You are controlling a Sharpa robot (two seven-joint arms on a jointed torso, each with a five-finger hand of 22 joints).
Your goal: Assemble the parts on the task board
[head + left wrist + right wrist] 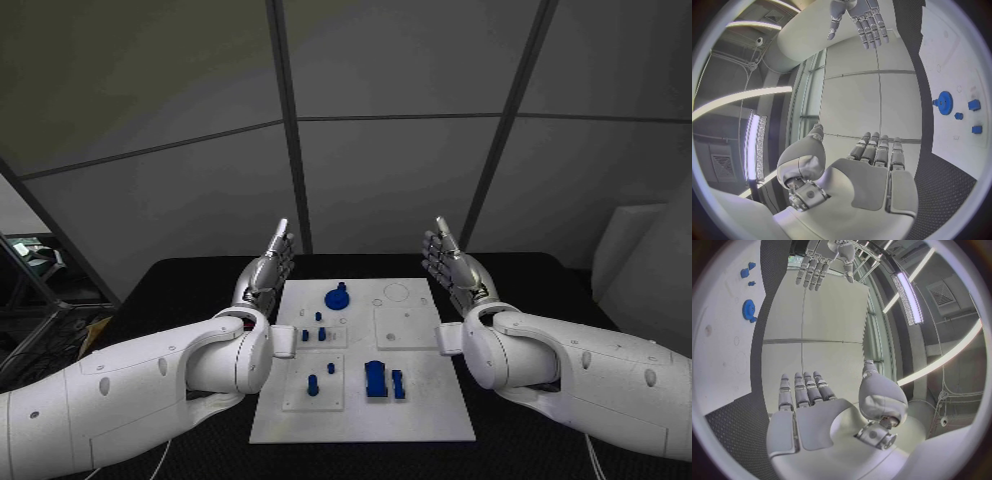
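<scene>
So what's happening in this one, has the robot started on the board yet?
Not yet, by the look of it. The left hand and right hand are raised on either side of the task board, fingers straight and apart, holding nothing. The blue parts sit untouched on the board: a gear near the far edge, small pieces in the middle, and taller blocks nearer the robot.

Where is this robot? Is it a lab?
Probably a test lab or workshop: a black table holds a white task board with blue parts, grey panel walls behind, and both hands raised open.
</scene>
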